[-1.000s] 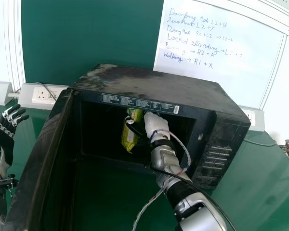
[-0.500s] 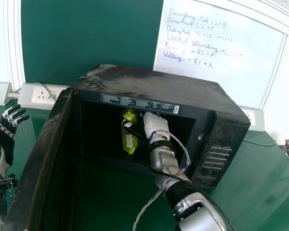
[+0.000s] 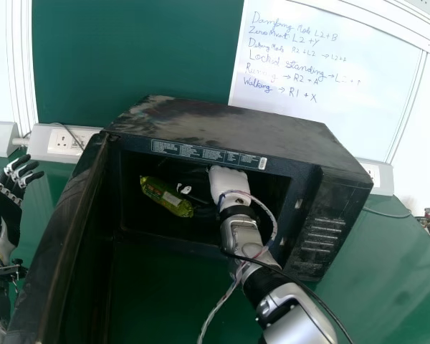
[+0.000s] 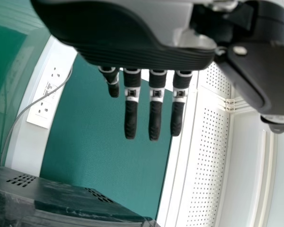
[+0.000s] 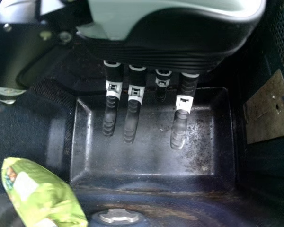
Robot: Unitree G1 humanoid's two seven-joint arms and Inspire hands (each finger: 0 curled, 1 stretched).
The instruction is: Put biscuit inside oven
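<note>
Biscuit (image 3: 166, 197) inside oven (image 3: 236, 127), with right hand (image 3: 230, 183), wide and empty; left of oven, spread left hand (image 3: 6, 215). Likely light, slick-wrapped, brittle: best held gently around middle.

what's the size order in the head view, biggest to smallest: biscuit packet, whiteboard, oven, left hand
1. oven, with its open door
2. whiteboard, running past the top edge
3. left hand, partly cut off by the edge
4. biscuit packet
</note>
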